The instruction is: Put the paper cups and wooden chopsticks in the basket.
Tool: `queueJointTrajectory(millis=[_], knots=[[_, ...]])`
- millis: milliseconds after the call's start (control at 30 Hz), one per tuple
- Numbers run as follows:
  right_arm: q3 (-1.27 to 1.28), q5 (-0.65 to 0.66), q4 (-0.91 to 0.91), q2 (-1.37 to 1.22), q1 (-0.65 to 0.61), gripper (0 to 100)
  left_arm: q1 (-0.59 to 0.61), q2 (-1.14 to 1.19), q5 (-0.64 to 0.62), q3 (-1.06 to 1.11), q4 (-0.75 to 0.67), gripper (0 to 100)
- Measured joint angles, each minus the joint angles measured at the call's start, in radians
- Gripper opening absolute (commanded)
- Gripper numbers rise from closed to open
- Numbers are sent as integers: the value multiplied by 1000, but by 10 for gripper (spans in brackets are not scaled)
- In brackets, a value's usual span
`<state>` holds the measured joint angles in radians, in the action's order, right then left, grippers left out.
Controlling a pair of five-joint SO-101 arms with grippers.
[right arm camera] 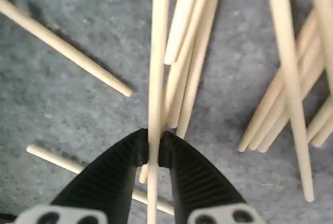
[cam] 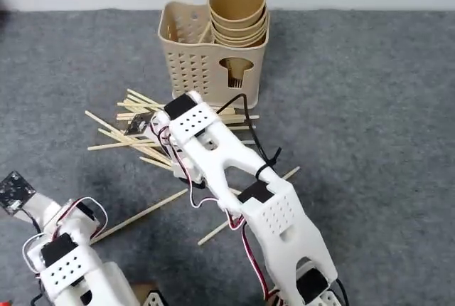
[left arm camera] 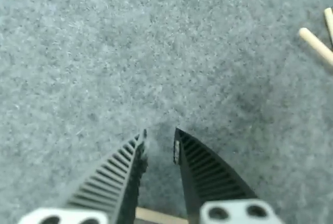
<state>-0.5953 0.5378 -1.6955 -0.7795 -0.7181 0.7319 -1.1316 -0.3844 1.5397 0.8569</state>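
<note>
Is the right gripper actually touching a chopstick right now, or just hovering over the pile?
Touching. In the right wrist view the right gripper has both tips pressed against the sides of one chopstick, with no gap visible.

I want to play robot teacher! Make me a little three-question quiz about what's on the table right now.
1. True or false: the stacked tan paper cups stand inside the beige perforated plastic basket.
2. What is the right gripper pinching? A) a paper cup B) one pale wooden chopstick C) nothing
3. Fill the gap: above the grey carpet, the left gripper is ____ and holds nothing.
Key: 1 true; 2 B; 3 open.
</note>
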Motion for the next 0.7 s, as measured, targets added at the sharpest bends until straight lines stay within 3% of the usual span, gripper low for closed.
queueJointTrajectory(millis=[700], knots=[[2, 2, 29, -63, -23, 9, 3, 0, 0, 0, 0, 88]])
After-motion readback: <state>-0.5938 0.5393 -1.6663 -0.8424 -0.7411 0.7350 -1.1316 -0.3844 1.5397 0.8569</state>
